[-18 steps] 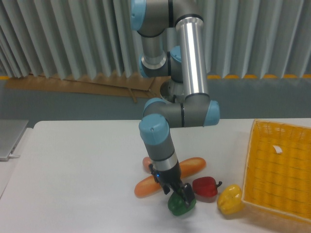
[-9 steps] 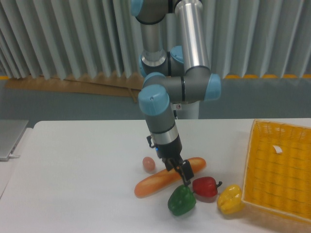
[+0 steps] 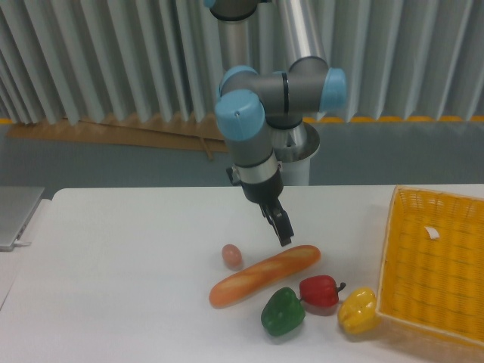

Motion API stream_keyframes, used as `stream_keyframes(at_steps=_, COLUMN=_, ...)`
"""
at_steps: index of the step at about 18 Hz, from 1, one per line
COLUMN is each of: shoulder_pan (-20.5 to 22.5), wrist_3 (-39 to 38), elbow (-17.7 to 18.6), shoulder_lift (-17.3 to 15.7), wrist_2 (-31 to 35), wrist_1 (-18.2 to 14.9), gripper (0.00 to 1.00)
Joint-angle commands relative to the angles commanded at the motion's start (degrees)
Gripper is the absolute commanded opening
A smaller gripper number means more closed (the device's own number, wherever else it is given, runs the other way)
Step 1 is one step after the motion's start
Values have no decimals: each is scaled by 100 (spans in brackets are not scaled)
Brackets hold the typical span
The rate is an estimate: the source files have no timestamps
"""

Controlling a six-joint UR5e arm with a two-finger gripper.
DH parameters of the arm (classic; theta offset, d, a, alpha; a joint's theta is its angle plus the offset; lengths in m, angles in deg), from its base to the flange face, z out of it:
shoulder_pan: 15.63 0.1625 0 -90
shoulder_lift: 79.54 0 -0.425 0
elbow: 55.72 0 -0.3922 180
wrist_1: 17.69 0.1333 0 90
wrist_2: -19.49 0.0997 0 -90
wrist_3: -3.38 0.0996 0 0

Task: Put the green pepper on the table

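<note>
Green pepper [image 3: 283, 311]: rests on the tabletop [image 3: 113, 287] near its front edge, free of the claw, tilted a little.
Claw [image 3: 283, 230]: hangs in the air above the baguette, holding nothing; fingers look close together, though from this angle I cannot tell for sure.
Baguette [image 3: 264, 274]: lies slantwise just behind the green pepper, seemingly touching it.
Red pepper [image 3: 319, 292]: right beside the green pepper, towards the right edge.
Yellow pepper [image 3: 358, 311]: next along, against the yellow woven basket [image 3: 435, 265].
Small pinkish egg-like thing [image 3: 231, 255]: just behind the baguette's left end.
</note>
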Motion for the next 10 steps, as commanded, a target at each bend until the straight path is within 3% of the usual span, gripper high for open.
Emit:
stream_keyframes(at_steps=5, shoulder_pan=-159, wrist_3=-26, elbow=70, shoulder_lift=-334, wrist_2=-247, wrist_1=-185, gripper=100)
stream_keyframes(at_steps=10, shoulder_pan=-176, wrist_3=-26, elbow=97, shoulder_lift=-431, wrist_2=-255, wrist_1=-510, gripper=100)
